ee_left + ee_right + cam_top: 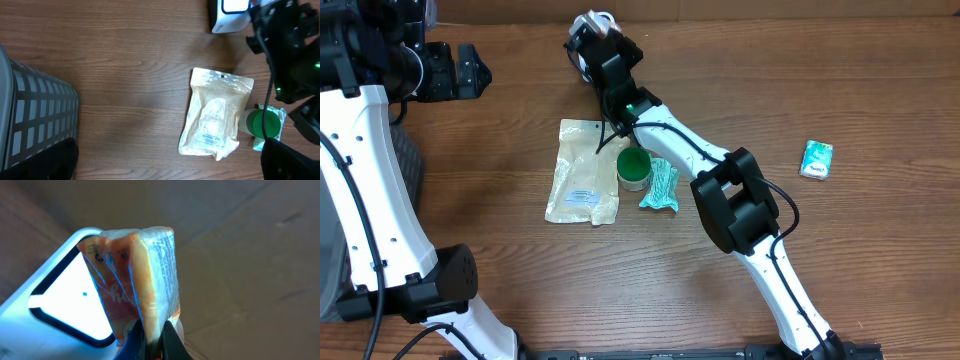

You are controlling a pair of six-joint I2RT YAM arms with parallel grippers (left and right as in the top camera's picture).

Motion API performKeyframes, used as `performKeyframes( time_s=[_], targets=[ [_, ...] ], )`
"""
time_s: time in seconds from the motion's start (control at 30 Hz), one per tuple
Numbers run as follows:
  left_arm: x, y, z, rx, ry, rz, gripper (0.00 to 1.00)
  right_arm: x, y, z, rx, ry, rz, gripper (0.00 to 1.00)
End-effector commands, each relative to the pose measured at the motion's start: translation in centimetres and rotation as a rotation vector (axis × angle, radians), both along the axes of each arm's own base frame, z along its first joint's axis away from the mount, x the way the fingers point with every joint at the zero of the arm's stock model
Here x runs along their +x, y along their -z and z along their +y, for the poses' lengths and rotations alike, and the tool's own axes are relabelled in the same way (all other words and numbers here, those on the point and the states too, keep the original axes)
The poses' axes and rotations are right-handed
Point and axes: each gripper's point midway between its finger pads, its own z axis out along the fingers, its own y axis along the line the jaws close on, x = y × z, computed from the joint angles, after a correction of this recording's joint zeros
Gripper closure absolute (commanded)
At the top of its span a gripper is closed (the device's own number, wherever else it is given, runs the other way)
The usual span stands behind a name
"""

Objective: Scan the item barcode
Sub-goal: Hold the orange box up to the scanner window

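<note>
Overhead and left wrist both look down on the pouch [582, 172]; right wrist closely faces the scanner [60, 300].

pouch [583, 172] 1 | jar [633, 168] 1 | teal packet [663, 188] 1 | green box [816, 159] 1 | scanner [65, 305] 1 | orange packet [150, 275] 1 | basket [35, 115] 1

light: even, bright | glare: scanner window [70, 300] blown white | right-wrist closeup soft

Left of the beige plastic pouch [582, 172], the bare wooden table [500, 150] lies open as far as the grey mesh basket [35, 115]. The wood on the pouch's near side is open too. Its right edge is blocked: a green-lidded round jar [633, 168] sits against it, a crinkled teal packet [661, 186] lies just beyond, and the white-and-black right arm [685, 148] slants above both. Behind the pouch, the right gripper [152, 332] pinches an orange clear-wrapped packet [145, 280] before the white scanner [227, 22].
</note>
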Motion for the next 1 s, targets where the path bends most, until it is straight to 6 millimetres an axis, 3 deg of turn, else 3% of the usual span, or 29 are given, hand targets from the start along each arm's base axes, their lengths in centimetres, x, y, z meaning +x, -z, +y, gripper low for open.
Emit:
performKeyframes(
  time_s=[0.0,0.6,0.73,0.83,0.97],
  targets=[
    [0.0,0.1,0.3,0.009,0.006,0.005,0.01,0.2,0.0,0.7,-0.032,-0.051,-0.006,0.96],
    [0.0,0.1,0.3,0.010,0.005,0.005,0.01,0.4,-1.1,0.8,-0.007,-0.048,-0.044,0.96],
    [0.0,0.1,0.3,0.009,0.006,0.005,0.00,0.1,-5.1,0.8,0.125,-0.026,-0.086,0.96],
    [0.0,0.1,0.3,0.009,0.005,0.005,0.00,-0.7,-10.0,0.9,0.294,-0.031,-0.100,0.96],
    [0.0,0.1,0.3,0.009,0.005,0.005,0.00,-3.6,-16.5,1.9,0.486,-0.158,-0.024,0.96]
  ],
)
